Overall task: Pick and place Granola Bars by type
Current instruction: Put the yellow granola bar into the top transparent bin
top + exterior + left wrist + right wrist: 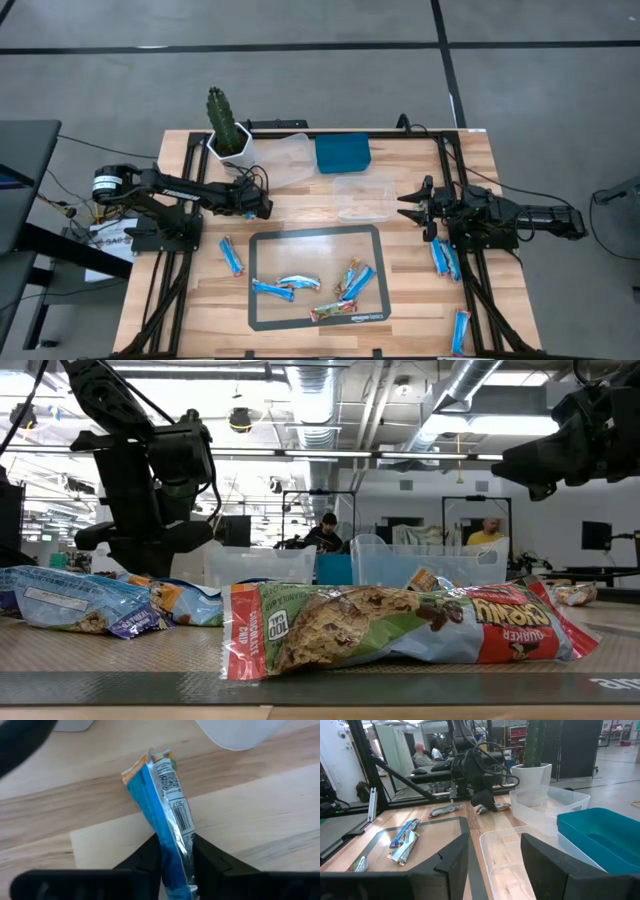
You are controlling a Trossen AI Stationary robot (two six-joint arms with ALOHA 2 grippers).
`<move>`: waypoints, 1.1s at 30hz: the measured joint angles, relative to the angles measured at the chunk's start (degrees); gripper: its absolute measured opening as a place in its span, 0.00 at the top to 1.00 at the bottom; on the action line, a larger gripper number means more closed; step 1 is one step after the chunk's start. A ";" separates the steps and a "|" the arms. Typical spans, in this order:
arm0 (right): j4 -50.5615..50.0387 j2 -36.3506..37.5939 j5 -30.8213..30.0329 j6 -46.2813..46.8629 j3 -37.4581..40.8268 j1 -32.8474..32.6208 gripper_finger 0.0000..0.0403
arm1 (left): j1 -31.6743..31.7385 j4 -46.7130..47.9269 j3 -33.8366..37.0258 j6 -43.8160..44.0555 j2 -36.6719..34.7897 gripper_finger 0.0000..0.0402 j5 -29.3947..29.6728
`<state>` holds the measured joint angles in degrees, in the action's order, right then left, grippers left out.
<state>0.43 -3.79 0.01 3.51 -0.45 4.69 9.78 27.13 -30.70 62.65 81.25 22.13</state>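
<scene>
Blue foil fills the view from my left wrist: my left gripper (176, 854) is clamped on a blue granola bar (165, 815), the wrapper pinched between my 2 dark fingers (145, 857) with its barcode side facing the camera and its orange-tipped end sticking out over the wooden table (260, 805). From above, that gripper (262, 205) sits just off the upper left corner of the dark-rimmed mat (262, 238), near the white pot with the cactus (228, 130) and beside the nearer of 2 clear tubs (285, 158).

My right gripper (408, 207) waits on the other side, fingers spread and holding nothing, pointing at the second clear tub (362, 195). My right wrist camera looks past those open fingers into that tub (505, 855), with the blue bin (600, 832) next to it.

More granola bars lie around. 1 blue bar (232, 255) rests on the wood left of the mat. On the mat are a pair of blue bars (285, 287) toward its left, a cluster of blue and tan bars (355, 280) toward its right, and a red-multicoloured bar (328, 313) near the front edge. 2 blue bars (444, 258) lie under my right arm, and another (460, 330) near the table's front right corner. At table height, the red-multicoloured wrapper (400, 628) fills the foreground.
</scene>
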 joint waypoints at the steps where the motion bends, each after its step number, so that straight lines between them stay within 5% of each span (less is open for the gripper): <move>1: 0.01 0.00 -0.01 0.02 0.00 0.00 0.58 | -0.15 -0.05 0.00 -0.03 0.00 0.85 0.04; 15: 0.01 0.02 0.00 0.00 0.00 0.01 0.58 | -4.50 0.46 0.31 -1.90 -14.02 0.86 0.09; 25: 0.00 0.02 0.00 0.02 0.00 -0.04 0.58 | -7.41 -1.91 0.20 -6.25 -28.62 0.86 9.53; 33: 0.01 0.01 0.00 0.00 0.00 -0.04 0.58 | -7.23 -4.83 0.17 -7.54 -30.47 0.86 13.64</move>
<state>0.44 -3.79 0.01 3.51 -0.45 4.64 2.55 22.31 -30.52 55.11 50.78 35.77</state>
